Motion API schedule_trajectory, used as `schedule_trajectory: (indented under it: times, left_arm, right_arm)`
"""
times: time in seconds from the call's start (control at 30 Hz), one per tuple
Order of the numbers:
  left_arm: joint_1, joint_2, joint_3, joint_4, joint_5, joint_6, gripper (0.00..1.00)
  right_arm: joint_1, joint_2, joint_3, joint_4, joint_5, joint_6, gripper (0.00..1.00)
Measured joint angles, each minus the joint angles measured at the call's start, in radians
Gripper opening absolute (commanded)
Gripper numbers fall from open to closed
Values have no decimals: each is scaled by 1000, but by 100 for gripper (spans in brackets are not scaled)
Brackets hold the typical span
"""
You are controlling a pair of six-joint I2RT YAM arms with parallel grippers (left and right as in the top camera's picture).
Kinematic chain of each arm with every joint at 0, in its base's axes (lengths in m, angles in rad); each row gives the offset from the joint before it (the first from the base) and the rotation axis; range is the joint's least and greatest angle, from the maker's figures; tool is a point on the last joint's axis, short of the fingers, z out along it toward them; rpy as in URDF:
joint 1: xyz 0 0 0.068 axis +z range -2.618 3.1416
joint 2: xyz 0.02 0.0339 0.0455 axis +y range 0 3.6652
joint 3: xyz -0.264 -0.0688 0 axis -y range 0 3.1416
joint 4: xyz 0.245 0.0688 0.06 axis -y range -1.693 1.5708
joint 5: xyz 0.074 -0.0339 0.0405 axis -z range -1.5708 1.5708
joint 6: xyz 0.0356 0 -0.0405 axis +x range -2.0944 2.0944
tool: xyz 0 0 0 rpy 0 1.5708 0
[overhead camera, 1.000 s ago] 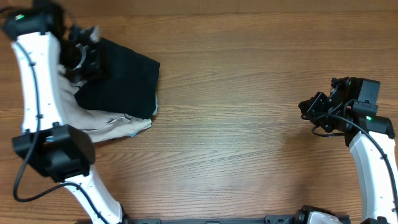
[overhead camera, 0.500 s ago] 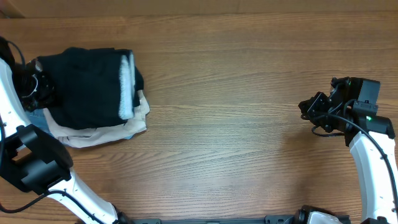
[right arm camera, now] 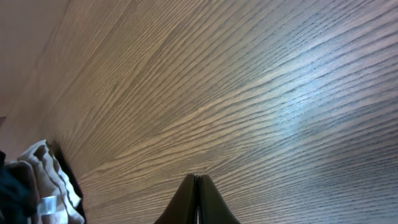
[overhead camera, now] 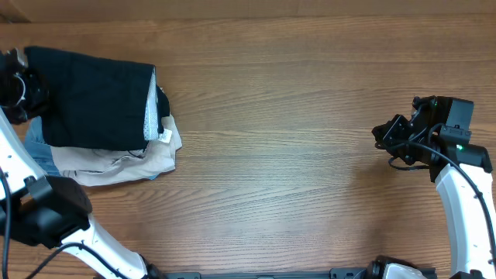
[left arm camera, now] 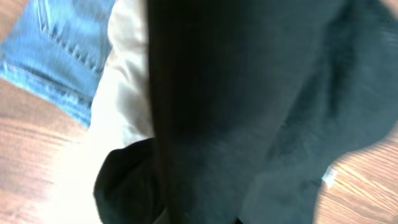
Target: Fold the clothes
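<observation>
Black shorts sat up in the far-left corner of the bench, folded into a block and stacked right on top of the beige shorts and the denim garment. The left pincer was clamped down tight at the shorts' left edge and, by the look of it, pinching that black cloth. Its own camera saw little but dark fabric up close, with the fingers hidden. The right pincer was closed on nothing, hanging over bare wood well apart on the other side.

The danger, as I judged it, was a loose fold. The pale lining showed at the right end, so any tug from the left could pull the block open or carry it over the bench's far edge, which was near. A careless release could snag cloth on a finger. And the pile underneath was in the way: the beige pair could slide along with any drag.
</observation>
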Motion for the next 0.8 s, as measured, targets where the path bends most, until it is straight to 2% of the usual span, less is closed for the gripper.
schedule_trajectory:
  times: [0.13, 0.23, 0.33, 0.4, 0.63, 0.8]
  left_arm:
    - [-6, -56, 20, 12, 51, 8, 4]
    - [-6, -66, 21, 9, 13, 6, 6]
    - [-6, -63, 6, 36, -62, -7, 16]
    - [-5, -45, -21, 58, -119, -25, 45]
    - [8, 145, -122, 126, -225, -54, 55]
    - [15, 154, -55, 98, -243, -69, 60]
  right_arm:
    - [0, 0, 0, 1, 0, 1, 5]
    - [0, 0, 0, 2, 0, 5, 5]
    - [0, 0, 0, 7, 0, 17, 5]
    - [0, 0, 0, 7, 0, 23, 5]
    - [0, 0, 0, 5, 0, 26, 5]
    - [0, 0, 0, -1, -1, 26, 5]
